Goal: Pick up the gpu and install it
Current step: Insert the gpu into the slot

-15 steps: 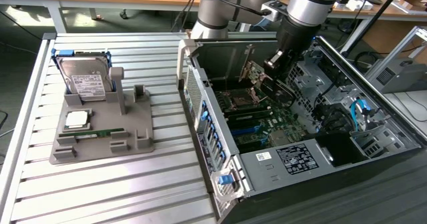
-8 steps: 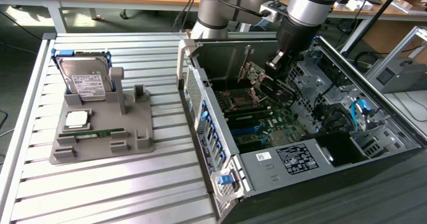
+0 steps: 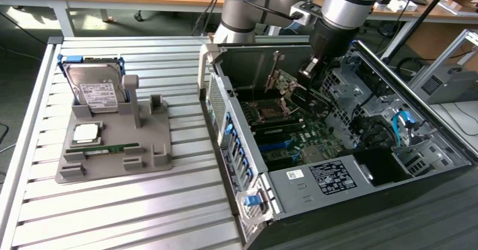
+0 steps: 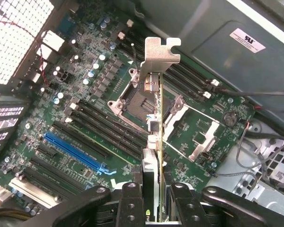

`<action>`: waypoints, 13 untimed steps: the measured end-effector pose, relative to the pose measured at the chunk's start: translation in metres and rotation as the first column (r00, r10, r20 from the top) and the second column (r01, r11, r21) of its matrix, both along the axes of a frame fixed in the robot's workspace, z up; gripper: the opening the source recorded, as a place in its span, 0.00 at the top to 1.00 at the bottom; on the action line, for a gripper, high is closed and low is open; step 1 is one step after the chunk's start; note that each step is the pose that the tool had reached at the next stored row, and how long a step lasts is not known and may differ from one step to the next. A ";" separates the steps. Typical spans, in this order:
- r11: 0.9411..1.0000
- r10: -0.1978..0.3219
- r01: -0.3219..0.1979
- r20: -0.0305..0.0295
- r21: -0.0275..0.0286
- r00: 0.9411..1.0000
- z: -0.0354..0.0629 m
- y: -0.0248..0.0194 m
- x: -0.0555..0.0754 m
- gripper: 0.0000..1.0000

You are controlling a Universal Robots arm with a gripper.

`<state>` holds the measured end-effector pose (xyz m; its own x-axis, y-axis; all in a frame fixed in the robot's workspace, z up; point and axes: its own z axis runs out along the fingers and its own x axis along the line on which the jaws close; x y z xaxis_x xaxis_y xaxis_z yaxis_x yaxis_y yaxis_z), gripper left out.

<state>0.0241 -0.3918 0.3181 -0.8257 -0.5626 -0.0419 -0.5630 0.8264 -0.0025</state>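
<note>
My gripper (image 3: 308,70) is inside the open computer case (image 3: 258,166), above the motherboard (image 3: 299,141). It is shut on the gpu (image 3: 287,84), a thin card held on edge with its silvery bracket (image 3: 273,71) toward the case's rear wall. In the wrist view the gpu (image 4: 154,124) runs edge-on away from my gripper (image 4: 156,201), clamped between the two black fingers (image 4: 131,204). Its bracket (image 4: 159,53) is at the far end. The card hangs above the board, over the CPU socket (image 4: 135,97), apart from the slots.
A long blue slot (image 4: 73,152) and black slots lie on the board beside the card. On the slatted table, at the exterior view's left, a grey fixture (image 3: 153,157) holds a hard drive (image 3: 93,88), a CPU (image 3: 86,132) and a green memory stick (image 3: 104,148).
</note>
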 end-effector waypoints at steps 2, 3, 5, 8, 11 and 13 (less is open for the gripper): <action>1.000 0.016 -0.016 0.000 0.000 1.000 0.0000 0.0000 0.000 0.73; 1.000 0.024 -0.024 0.000 0.000 1.000 0.0000 0.0000 0.000 0.73; 0.999 0.038 -0.038 0.000 0.000 0.999 0.0000 0.0000 0.000 0.73; 0.998 0.058 -0.058 0.000 0.000 0.998 0.0000 0.0000 0.000 0.73; 0.997 0.081 -0.081 0.000 0.000 0.997 0.0000 0.0000 0.000 0.73; 0.996 0.095 -0.095 0.000 0.000 0.996 0.0000 0.0000 0.000 0.73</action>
